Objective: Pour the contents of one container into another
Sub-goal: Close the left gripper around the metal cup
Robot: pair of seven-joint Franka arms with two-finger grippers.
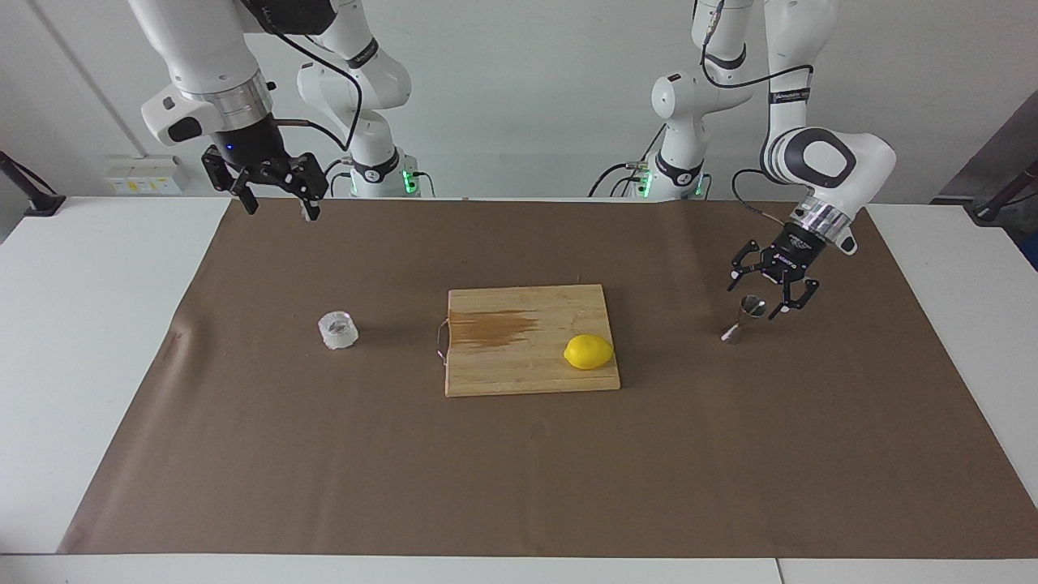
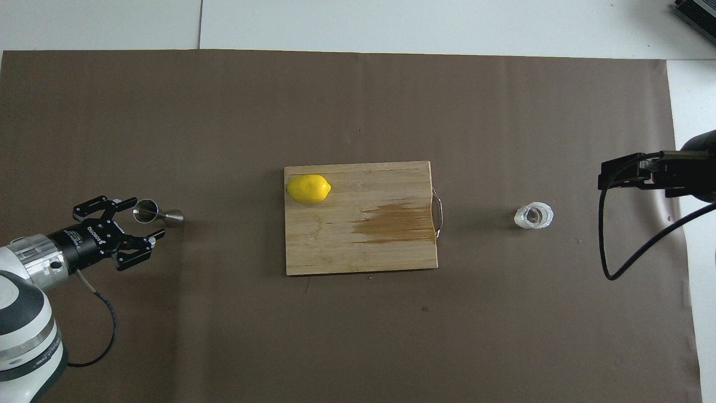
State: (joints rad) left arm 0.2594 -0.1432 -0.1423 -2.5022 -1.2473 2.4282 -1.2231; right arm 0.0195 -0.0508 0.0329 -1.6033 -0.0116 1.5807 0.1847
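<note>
Left gripper (image 1: pixel 761 298): we saw it low at the left arm's end of the table, tilted, its fingers spread wide on either side of the jigger's upper cup; whether they touched the steel we could not tell, and nothing was lifted.
Jigger (image 1: pixel 744 318): we found it standing on the brown paper (image 1: pixel 519 470), well apart from the board, toward the left arm's end.
Right gripper (image 1: pixel 276 195): we saw it waiting high near the middle of the paper's edge, at the right arm's end, fingers apart and holding nothing.
Glass (image 1: pixel 338 329): we noted it upright on the paper, between the board and the right arm's end of the table.
Board (image 1: pixel 519 369): we saw it mid-table, a dark stain on its handle end.
Lemon (image 1: pixel 589 352): we saw it on the board, at the corner toward the jigger.
</note>
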